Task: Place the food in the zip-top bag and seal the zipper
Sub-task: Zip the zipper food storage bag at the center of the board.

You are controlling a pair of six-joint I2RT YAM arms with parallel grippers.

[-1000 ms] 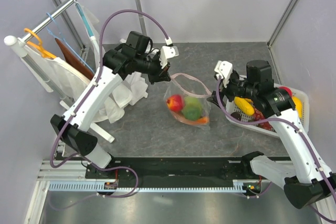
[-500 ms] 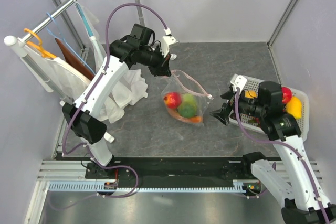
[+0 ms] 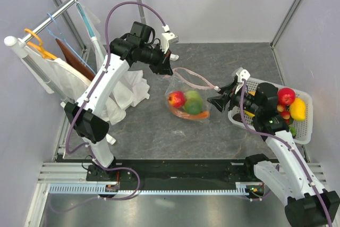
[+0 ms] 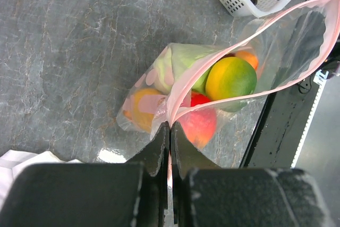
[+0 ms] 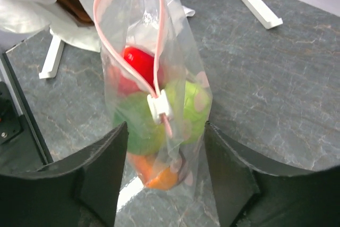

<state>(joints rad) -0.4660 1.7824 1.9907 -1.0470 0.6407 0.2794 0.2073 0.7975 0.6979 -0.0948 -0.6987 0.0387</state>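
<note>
The top view looks down from behind over the whole table, while both wrist views face the zip-top bag closely from opposite ends.

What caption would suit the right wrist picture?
Open right gripper flanking the zip-top bag, its white slider between the fingers, toy fruit inside.

The zip-top bag is clear with pale pink dots; its zipper is a pink-red strip with a white slider. Inside show a red apple, green cabbage and an orange piece. The table is grey, veined like marble; the basket is white.
</note>
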